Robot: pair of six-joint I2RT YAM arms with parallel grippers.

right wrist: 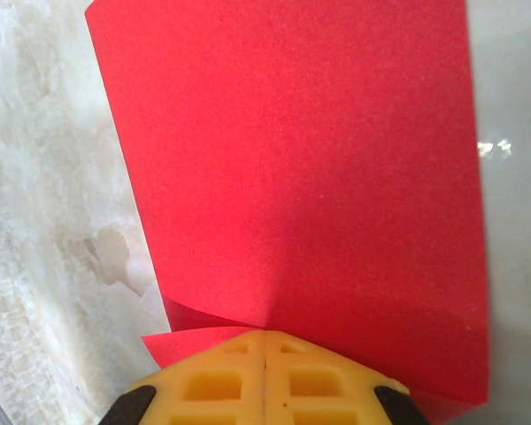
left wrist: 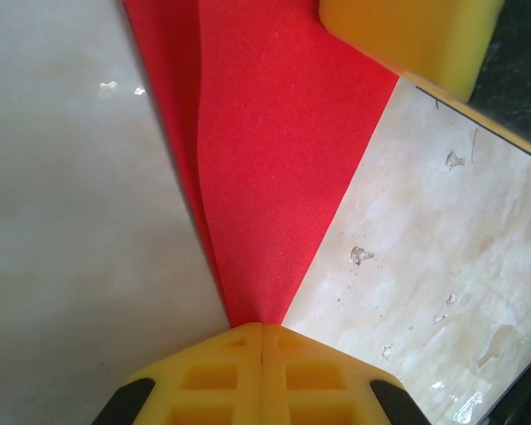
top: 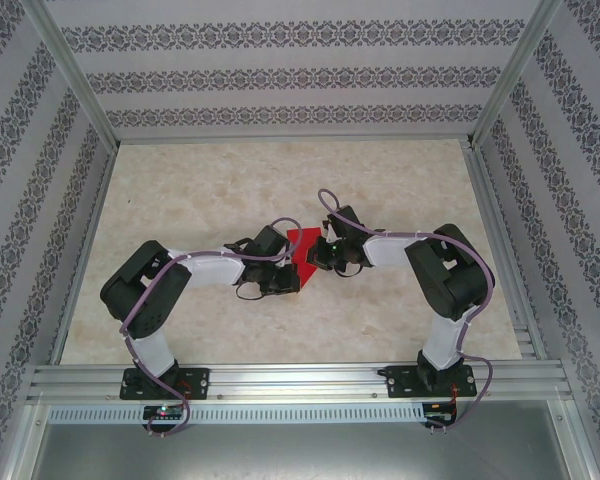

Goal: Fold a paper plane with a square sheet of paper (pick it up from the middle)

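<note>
Beige marbled table (top: pixel 230 190) is lying inside patterned walls (top: pixel 280 70). Red sheet of paper (top: pixel 302 245) is sitting near table centre, between two grippers. Left gripper (left wrist: pixel 262 341) is pinching narrow corner of sheet, with yellow fingertips pressed together on it (pads meeting flat). Right gripper (right wrist: pixel 264 350) is clamping wide edge in same way, jaws fully closed on paper. Sheet is showing two layers, one overlapping other along soft fold. Right gripper's yellow finger (left wrist: pixel 407 35) is appearing at sheet's far end in left wrist view.
</note>
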